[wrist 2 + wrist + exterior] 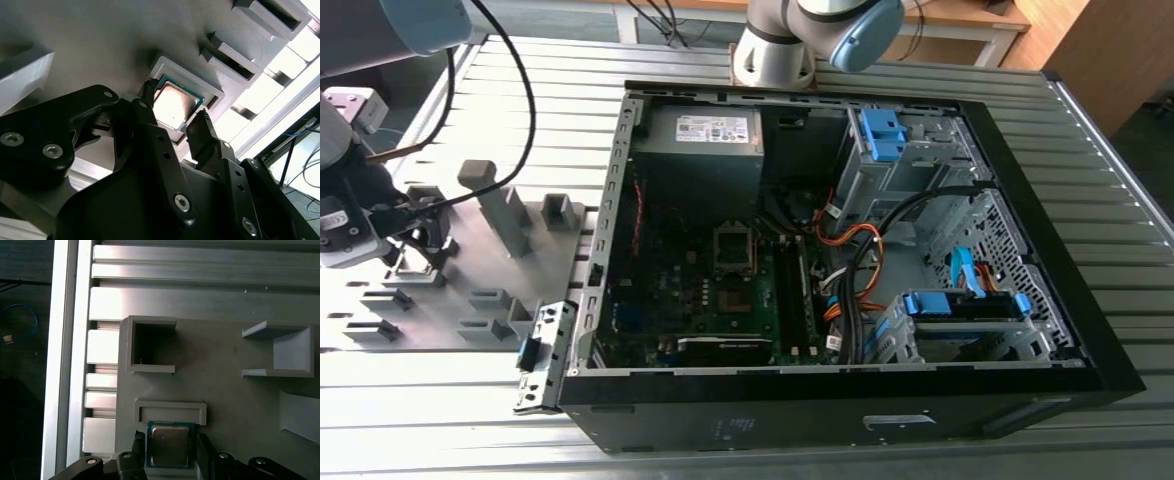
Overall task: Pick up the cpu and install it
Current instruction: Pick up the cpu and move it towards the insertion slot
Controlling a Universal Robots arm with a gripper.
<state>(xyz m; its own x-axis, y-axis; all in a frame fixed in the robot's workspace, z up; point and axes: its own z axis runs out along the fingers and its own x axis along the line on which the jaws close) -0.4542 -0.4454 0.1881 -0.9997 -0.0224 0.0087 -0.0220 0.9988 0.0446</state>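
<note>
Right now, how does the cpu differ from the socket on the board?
Place: the cpu lies in a pocket of the grey tray; the socket sits on the board inside the case. Look: the cpu has a solid pale silver face with a green rim; the socket has a dark middle in a metal frame. Both lie flat.

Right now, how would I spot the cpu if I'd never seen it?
On the exterior view's left of the open black computer case lies a grey tray of raised blocks. In its shallow framed pocket sits the cpu: the only flat silver square, green-edged.
</note>
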